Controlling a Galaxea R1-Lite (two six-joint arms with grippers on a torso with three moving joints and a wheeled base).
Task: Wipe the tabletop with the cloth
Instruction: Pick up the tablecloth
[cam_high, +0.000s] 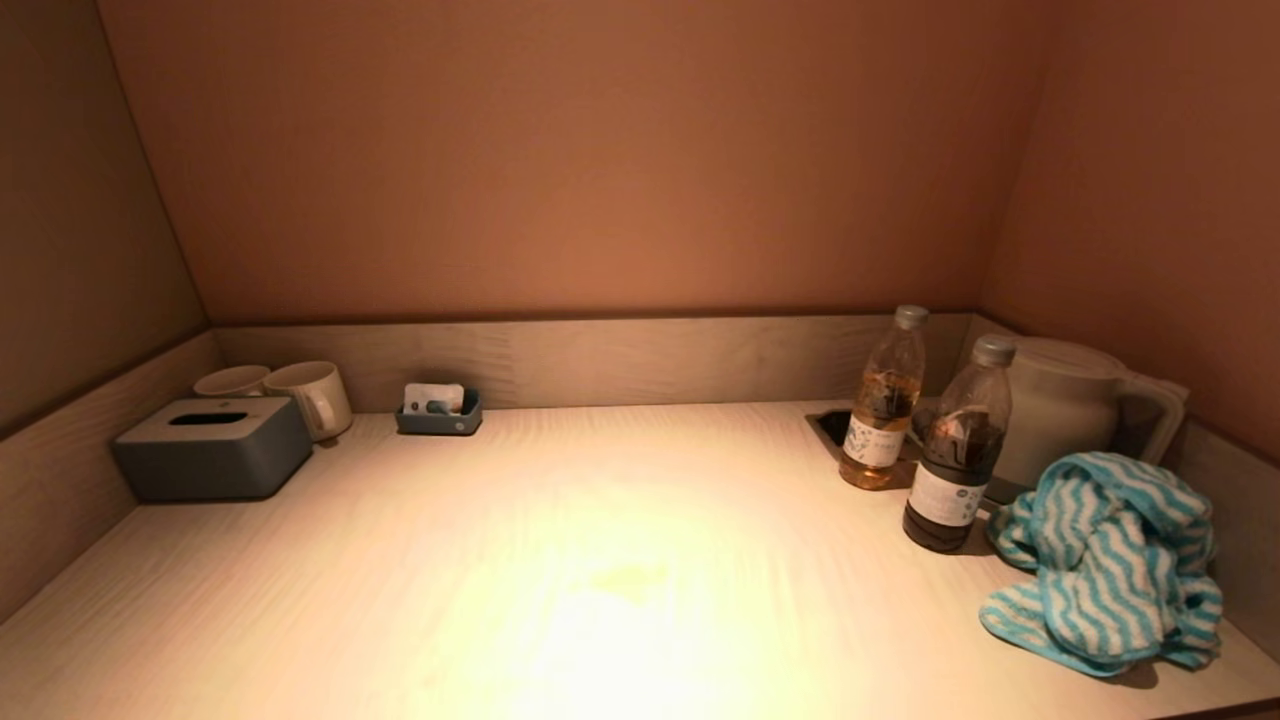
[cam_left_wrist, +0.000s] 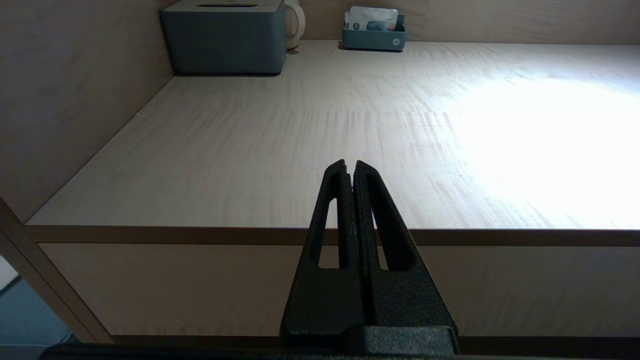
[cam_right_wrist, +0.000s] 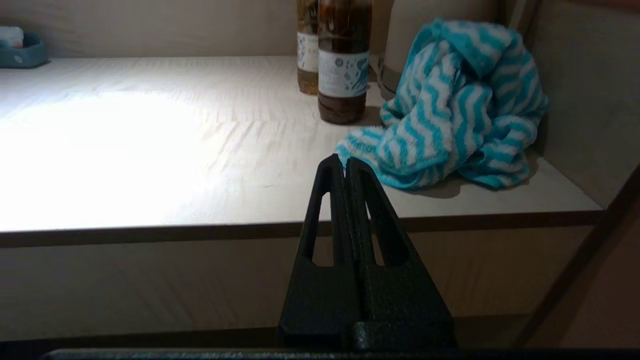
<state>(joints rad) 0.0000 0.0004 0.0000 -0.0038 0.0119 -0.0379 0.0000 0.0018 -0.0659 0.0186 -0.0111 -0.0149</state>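
A crumpled blue-and-white striped cloth (cam_high: 1105, 560) lies at the right front of the light wooden tabletop (cam_high: 600, 560), next to the right wall. It also shows in the right wrist view (cam_right_wrist: 450, 110). Neither arm shows in the head view. My right gripper (cam_right_wrist: 345, 162) is shut and empty, held in front of the table's front edge, short of the cloth. My left gripper (cam_left_wrist: 349, 167) is shut and empty, in front of the table's front edge on the left side. A faint yellowish stain (cam_high: 630, 578) marks the tabletop's middle front.
Two bottles, one pale (cam_high: 883, 400) and one dark (cam_high: 957, 460), stand by a white kettle (cam_high: 1065, 410) at the right back. A grey tissue box (cam_high: 212, 447), two mugs (cam_high: 312, 398) and a small grey tray (cam_high: 438, 412) sit at the left back. Walls enclose three sides.
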